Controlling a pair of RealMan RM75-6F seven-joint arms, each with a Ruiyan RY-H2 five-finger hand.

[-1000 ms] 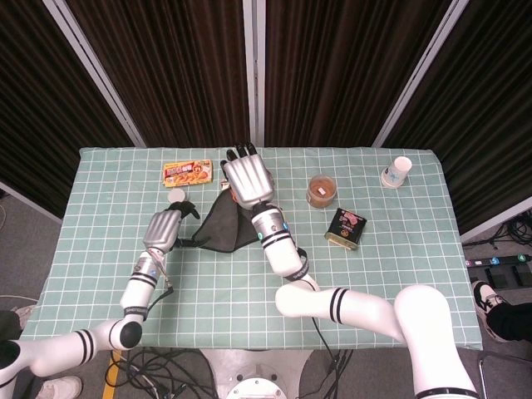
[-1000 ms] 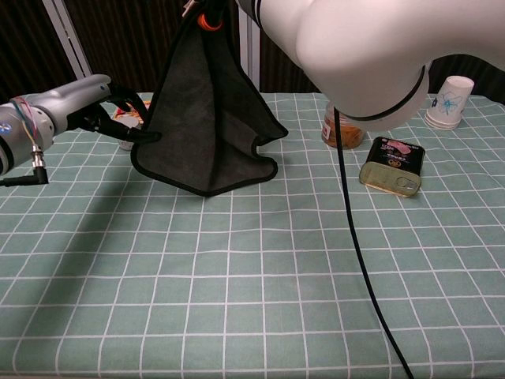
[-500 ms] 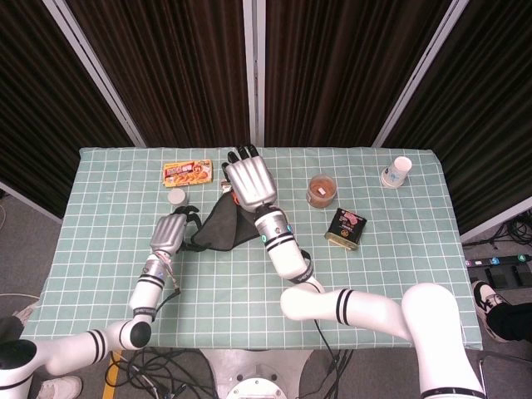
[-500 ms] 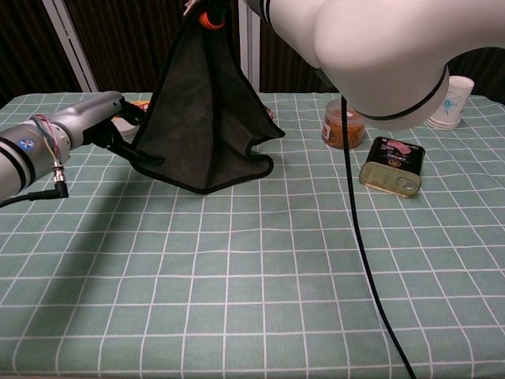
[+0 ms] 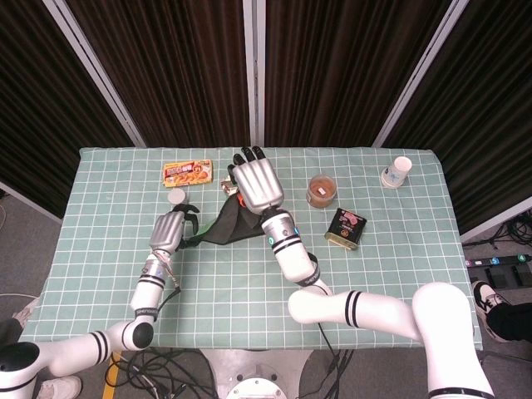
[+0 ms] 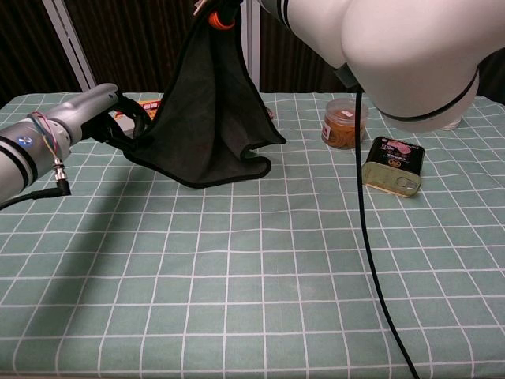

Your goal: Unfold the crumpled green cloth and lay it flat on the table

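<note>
We see a table (image 5: 100, 274) under a pale green checked covering, with two white robot arms reaching over it. Between them hangs the cloth (image 6: 207, 118), dark green, nearly charcoal, lifted clear of the tabletop near its far middle. The right hand (image 5: 256, 184) holds the cloth's top corner high; from the head view only the back of this hand shows, fingers curled down over the fabric. The left hand (image 5: 170, 230) sits lower and to the left, fingers closed on the cloth's left edge. The cloth's long axis runs steeply from the raised right hand down and leftward to the left hand, the loose bottom hem sagging between them. We judge that drawing the hands apart would spread it. Further right stand a rectangular tin (image 5: 346, 228), a small lidded jar (image 5: 322, 190) and a paper cup (image 5: 401, 169). A snack packet (image 5: 188, 172) lies far left.
</note>
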